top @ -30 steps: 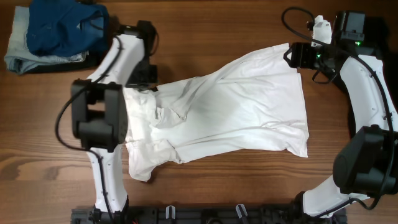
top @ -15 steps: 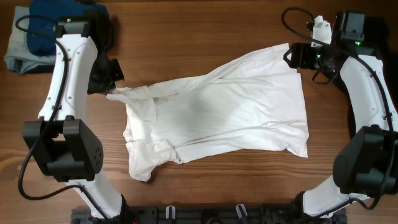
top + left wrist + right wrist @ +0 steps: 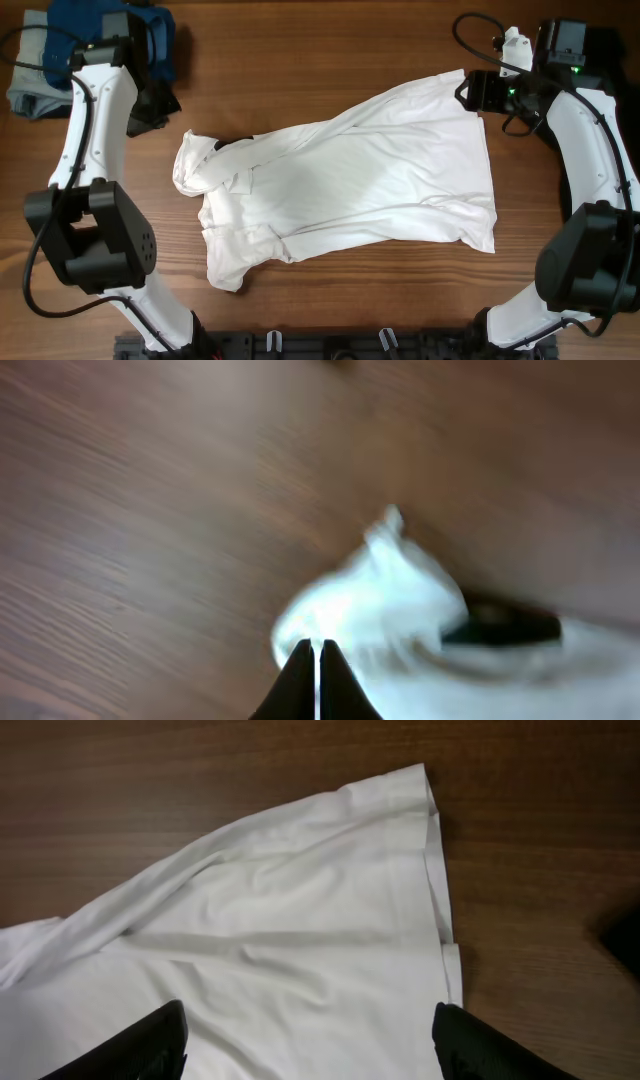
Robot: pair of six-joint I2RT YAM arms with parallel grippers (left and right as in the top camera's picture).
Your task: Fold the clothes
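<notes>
The white shirt lies spread on the wooden table with its plain side up, and no stripes show. Its left sleeve is bunched into a loose lump, also blurred in the left wrist view. A dark patch shows at the collar. My left gripper is shut and empty, just up and left of that lump. My right gripper is open over the shirt's far right hem corner; the hem corner is in the right wrist view. The black garment with the logo is not in view.
A pile of folded clothes, a blue garment on light denim, sits at the far left corner, partly behind my left arm. Bare wood lies beyond the shirt and along the near edge.
My left gripper pulled the sleeve out to the left, then let it go and moved up and left. The sleeve now lies bunched on the table. The right arm has not moved.
</notes>
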